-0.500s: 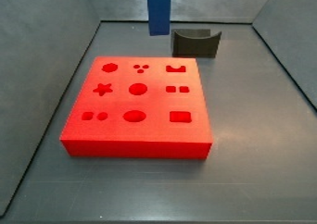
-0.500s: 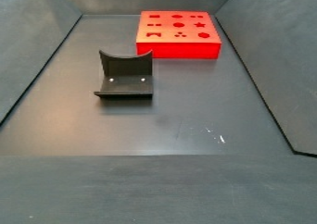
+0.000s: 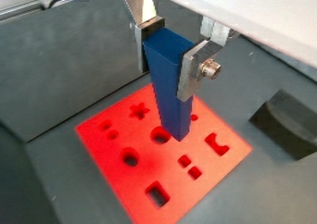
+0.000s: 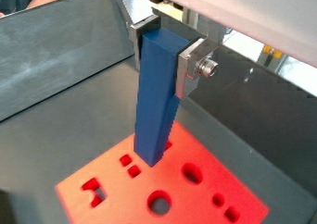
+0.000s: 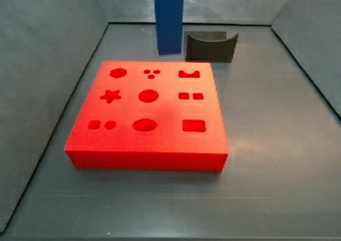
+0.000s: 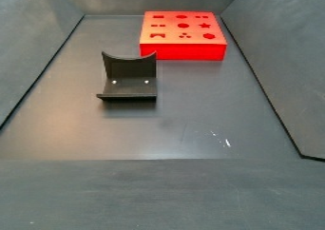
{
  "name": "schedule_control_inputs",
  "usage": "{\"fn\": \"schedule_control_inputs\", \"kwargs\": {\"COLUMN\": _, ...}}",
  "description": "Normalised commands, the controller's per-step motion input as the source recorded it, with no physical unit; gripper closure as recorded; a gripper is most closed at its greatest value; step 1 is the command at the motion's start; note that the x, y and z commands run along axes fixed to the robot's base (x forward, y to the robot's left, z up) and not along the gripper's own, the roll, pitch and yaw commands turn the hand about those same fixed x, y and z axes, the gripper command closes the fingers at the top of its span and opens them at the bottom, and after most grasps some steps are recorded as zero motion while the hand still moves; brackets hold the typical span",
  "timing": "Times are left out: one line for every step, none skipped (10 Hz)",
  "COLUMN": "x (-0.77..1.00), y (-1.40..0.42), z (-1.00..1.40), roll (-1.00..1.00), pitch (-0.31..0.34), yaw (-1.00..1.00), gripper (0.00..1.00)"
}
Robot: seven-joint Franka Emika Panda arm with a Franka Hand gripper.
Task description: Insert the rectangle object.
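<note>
My gripper (image 3: 170, 56) is shut on the upper end of the rectangle object (image 3: 171, 98), a long blue bar that hangs upright between the silver fingers (image 3: 198, 68). Both wrist views show this grip (image 4: 165, 54). The bar's (image 4: 155, 117) lower end hangs above the flat red block (image 3: 168, 168) with shaped holes, apart from it. In a side view the bar (image 5: 168, 21) comes down from above the frame, over the far edge of the red block (image 5: 147, 145); the gripper itself is out of that view. Only a small bit of the bar shows at the top edge of the side view that shows the red block (image 6: 183, 51) at the far end.
The dark fixture (image 5: 210, 46) stands on the floor just behind the red block's far right corner. It also shows in a side view (image 6: 127, 77) and in a wrist view (image 3: 287, 121). Grey walls (image 5: 54, 26) enclose the dark floor (image 6: 165, 148).
The blue bar has come down a little towards the red block and shifted slightly left in the side view. The block and fixture have not moved.
</note>
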Motion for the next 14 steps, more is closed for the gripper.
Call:
{"fn": "schedule_control_inputs", "kwargs": {"x": 0.22, "y": -0.84, "z": -0.03, "roll": 0.0, "pitch": 0.0, "yaw": 0.16, "gripper": 1.0}}
{"fn": "schedule_control_inputs", "kwargs": {"x": 0.25, "y": -0.85, "z": -0.03, "roll": 0.0, "pitch": 0.0, "yaw": 0.15, "gripper": 1.0}}
{"fn": "schedule_control_inputs", "kwargs": {"x": 0.25, "y": -0.85, "z": -0.03, "roll": 0.0, "pitch": 0.0, "yaw": 0.14, "gripper": 1.0}}
{"fn": "schedule_control_inputs", "kwargs": {"x": 0.26, "y": -0.82, "z": -0.05, "roll": 0.01, "pitch": 0.0, "yaw": 0.15, "gripper": 1.0}}
{"fn": "schedule_control_inputs", "kwargs": {"x": 0.14, "y": -0.32, "z": 0.0, "roll": 0.13, "pitch": 0.069, "yaw": 0.0, "gripper": 1.0}}
{"fn": "schedule_control_inputs", "kwargs": {"x": 0.0, "y": 0.0, "z": -0.02, "roll": 0.0, "pitch": 0.0, "yaw": 0.0, "gripper": 1.0}}
{"fn": "schedule_control_inputs", "kwargs": {"x": 0.16, "y": 0.0, "z": -0.29, "roll": -0.17, "pitch": -0.021, "yaw": 0.06, "gripper": 1.0}}
{"fn": "schedule_control_inputs", "kwargs": {"x": 0.38, "y": -0.03, "z": -0.39, "roll": -0.2, "pitch": 0.009, "yaw": 0.24, "gripper": 1.0}}
{"fn": "schedule_control_inputs", "kwargs": {"x": 0.49, "y": -0.11, "z": -0.4, "roll": -0.15, "pitch": 0.029, "yaw": 0.35, "gripper": 1.0}}
{"fn": "schedule_control_inputs", "kwargs": {"x": 0.77, "y": -0.15, "z": -0.36, "roll": -0.14, "pitch": 0.07, "yaw": 0.12, "gripper": 1.0}}
{"fn": "schedule_control_inputs", "kwargs": {"x": 1.0, "y": 0.0, "z": -0.27, "roll": -0.13, "pitch": 0.087, "yaw": -0.04, "gripper": 1.0}}
{"fn": "schedule_control_inputs", "kwargs": {"x": 0.93, "y": 0.02, "z": -0.12, "roll": -0.03, "pitch": 0.12, "yaw": -0.14, "gripper": 1.0}}
{"fn": "schedule_control_inputs", "kwargs": {"x": 0.7, "y": 0.19, "z": -0.23, "roll": 0.0, "pitch": 0.131, "yaw": -0.34, "gripper": 1.0}}
{"fn": "schedule_control_inputs", "kwargs": {"x": 0.51, "y": 0.3, "z": -0.31, "roll": 0.0, "pitch": 0.109, "yaw": -0.55, "gripper": 1.0}}
